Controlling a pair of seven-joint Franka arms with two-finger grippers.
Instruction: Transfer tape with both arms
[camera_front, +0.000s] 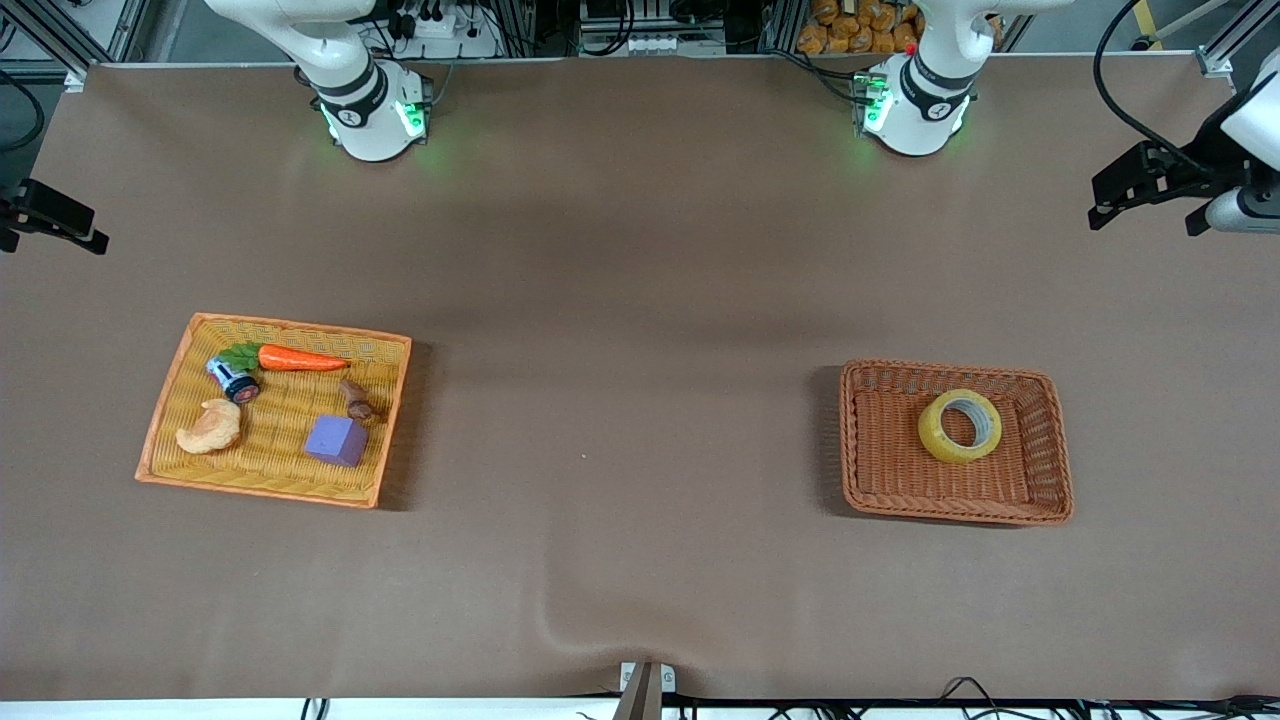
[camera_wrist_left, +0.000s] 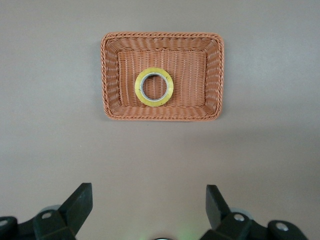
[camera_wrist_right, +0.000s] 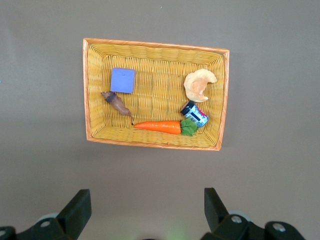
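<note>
The tape (camera_front: 960, 426) is a yellow ring-shaped roll lying flat in a brown wicker basket (camera_front: 870, 470) toward the left arm's end of the table. It also shows in the left wrist view (camera_wrist_left: 154, 86), inside the basket (camera_wrist_left: 111, 75). My left gripper (camera_front: 1140, 212) hangs high in the air, open and empty, its fingertips (camera_wrist_left: 83, 196) wide apart. My right gripper (camera_front: 52, 232) hangs high at the right arm's end, open and empty, fingertips (camera_wrist_right: 82, 201) wide apart. Both arms rise from their bases (camera_front: 372, 112) (camera_front: 915, 105).
A yellow wicker tray (camera_front: 180, 360) toward the right arm's end holds a carrot (camera_front: 300, 358), a purple cube (camera_front: 337, 440), a pale orange pastry toy (camera_front: 210, 428), a small jar (camera_front: 232, 379) and a brown toy (camera_front: 355, 398). Brown table covering lies between tray and basket.
</note>
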